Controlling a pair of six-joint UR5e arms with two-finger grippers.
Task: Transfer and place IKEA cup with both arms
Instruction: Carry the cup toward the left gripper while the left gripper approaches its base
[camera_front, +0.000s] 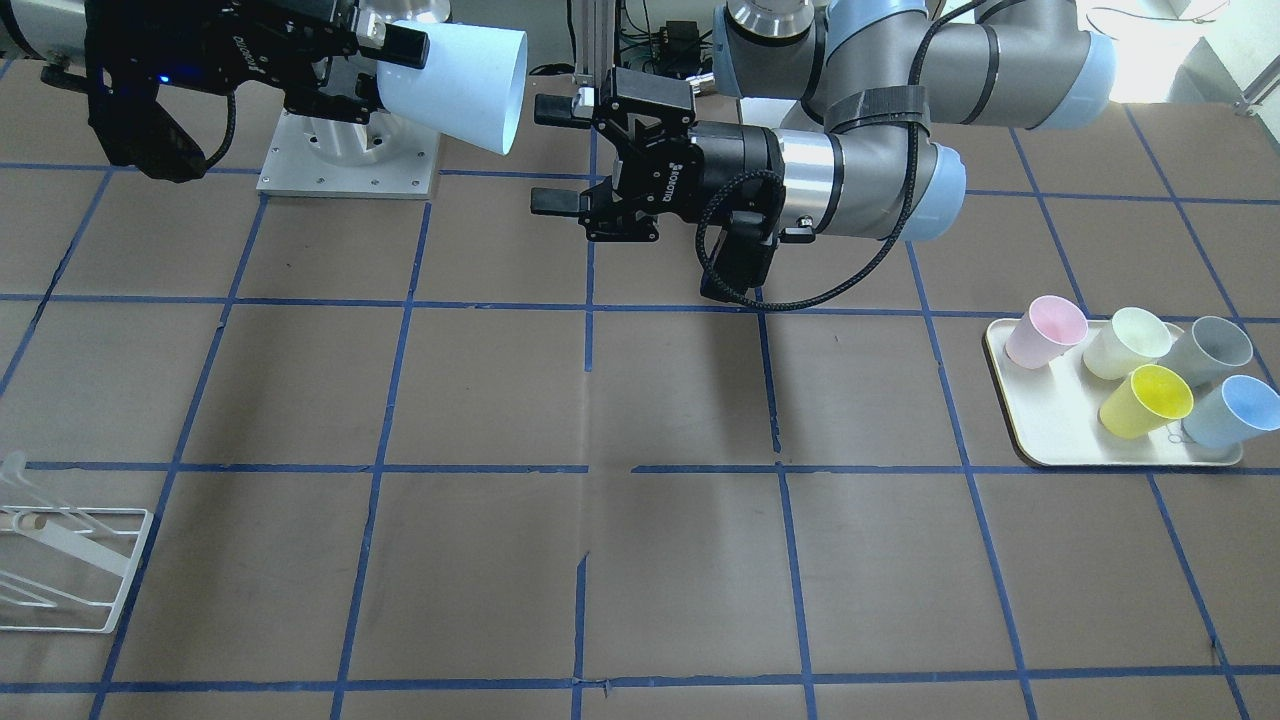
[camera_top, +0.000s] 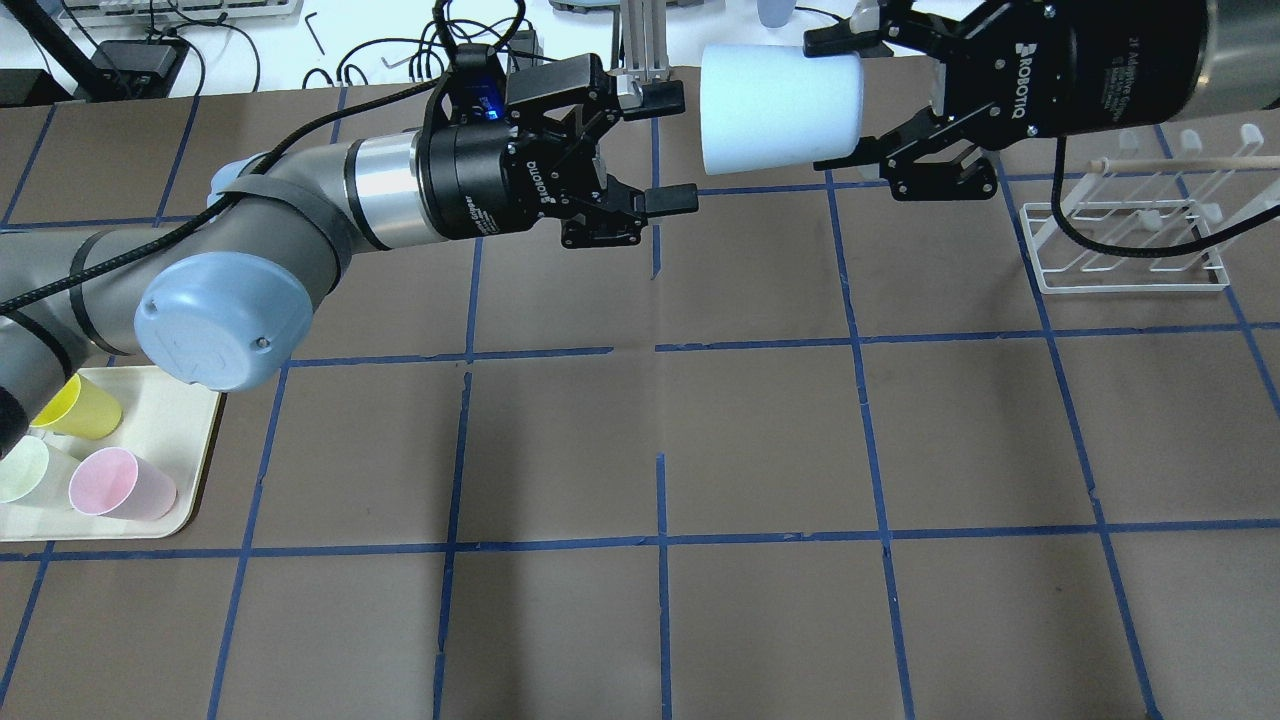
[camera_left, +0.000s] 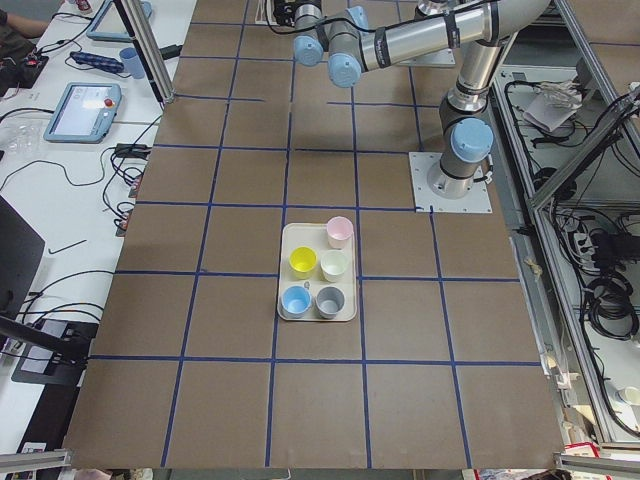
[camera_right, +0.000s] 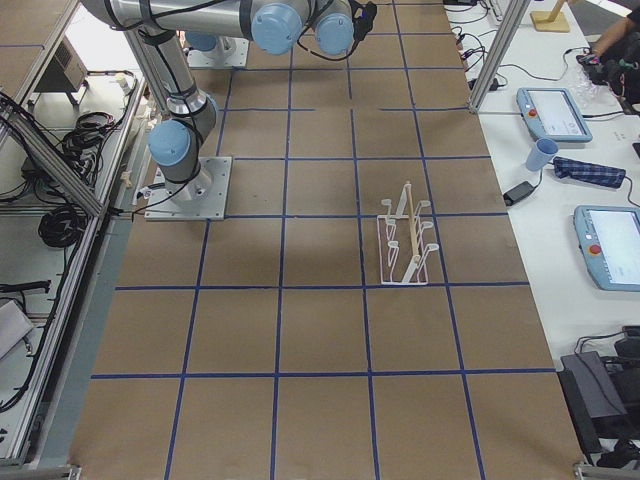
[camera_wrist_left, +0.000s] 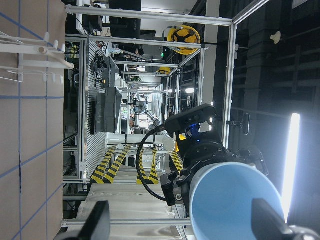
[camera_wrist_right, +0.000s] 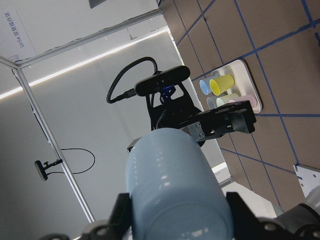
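Observation:
My right gripper (camera_top: 850, 100) is shut on the base end of the pale sky-blue IKEA cup (camera_top: 780, 108) and holds it on its side, high over the table's far middle. The cup's open mouth (camera_front: 505, 90) faces my left gripper (camera_top: 670, 148). That gripper is open and empty, its fingertips a short gap from the cup's rim. The left wrist view looks into the cup's mouth (camera_wrist_left: 235, 205). In the right wrist view the cup (camera_wrist_right: 175, 190) sits between the fingers, with the left gripper (camera_wrist_right: 222, 120) beyond it.
A cream tray (camera_front: 1010, 400) on my left side holds pink, pale green, grey, yellow and a second blue cup (camera_front: 1230, 410). A white wire rack (camera_top: 1130, 230) stands on my right side, below the right gripper. The brown mat has blue tape gridlines.

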